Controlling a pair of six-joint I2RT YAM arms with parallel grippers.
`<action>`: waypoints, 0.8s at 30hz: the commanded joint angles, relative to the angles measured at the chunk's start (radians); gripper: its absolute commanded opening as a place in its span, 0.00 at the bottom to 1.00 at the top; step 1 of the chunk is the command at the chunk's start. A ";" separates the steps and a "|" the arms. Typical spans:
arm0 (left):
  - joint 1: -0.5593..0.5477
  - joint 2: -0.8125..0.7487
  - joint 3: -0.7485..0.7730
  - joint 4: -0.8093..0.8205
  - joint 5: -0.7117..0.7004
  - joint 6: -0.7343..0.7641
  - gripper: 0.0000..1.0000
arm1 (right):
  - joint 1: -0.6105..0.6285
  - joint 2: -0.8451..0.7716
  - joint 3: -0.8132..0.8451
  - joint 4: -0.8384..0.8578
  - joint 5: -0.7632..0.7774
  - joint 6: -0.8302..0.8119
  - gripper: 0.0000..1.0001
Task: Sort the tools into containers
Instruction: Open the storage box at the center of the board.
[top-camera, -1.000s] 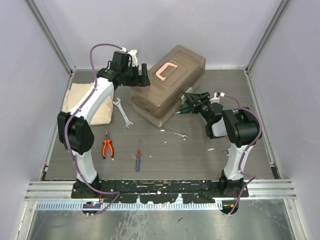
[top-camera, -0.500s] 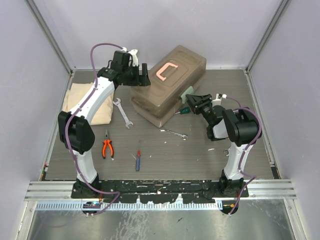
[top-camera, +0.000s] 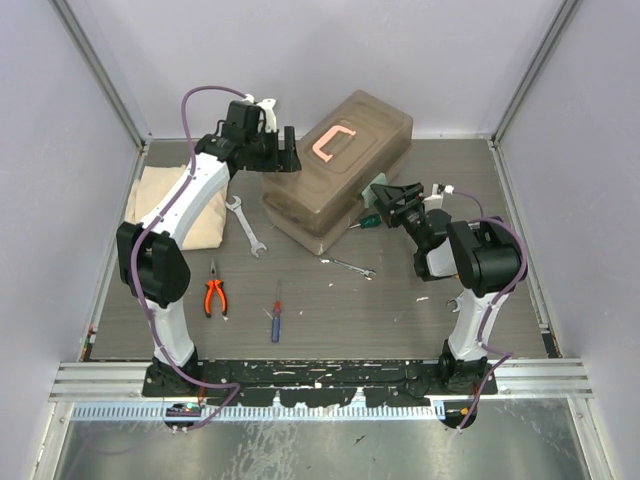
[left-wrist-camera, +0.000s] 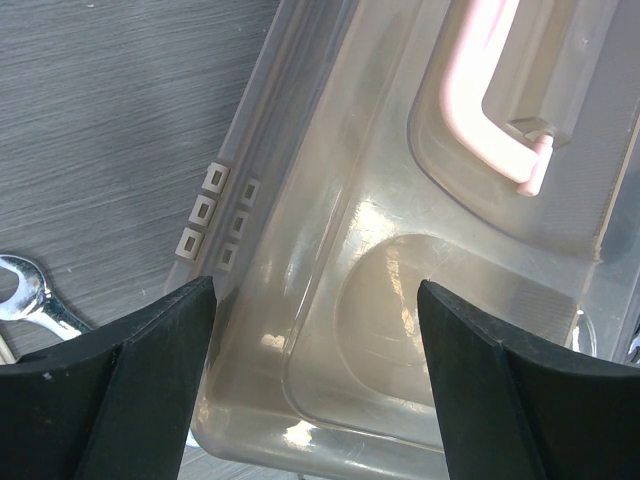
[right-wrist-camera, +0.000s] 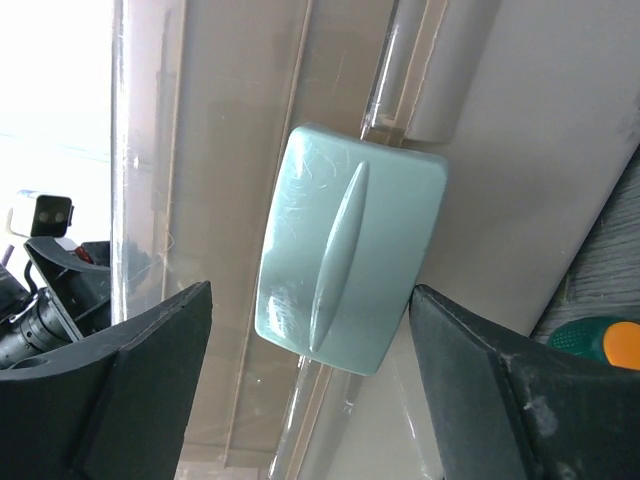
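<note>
Robot lab test cell, alu frame rails (top-camera: 100, 75), plain pale walls (top-camera: 300, 50), grey bench (top-camera: 330, 310).

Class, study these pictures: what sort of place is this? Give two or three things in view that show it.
Probably a robot lab test cell: two arms bolted to a metal rail, plain pale walls boxing in the table, and hand tools such as pliers staged around a closed toolbox.
</note>
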 joint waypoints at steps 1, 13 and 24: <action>-0.004 0.051 -0.007 -0.113 -0.057 0.042 0.81 | -0.012 -0.074 0.003 0.071 -0.004 -0.028 0.86; -0.004 0.055 0.003 -0.117 -0.053 0.040 0.81 | -0.027 -0.130 -0.024 -0.022 0.012 -0.079 0.89; -0.004 0.058 0.003 -0.118 -0.050 0.039 0.81 | -0.026 -0.131 0.017 -0.138 0.010 -0.094 0.86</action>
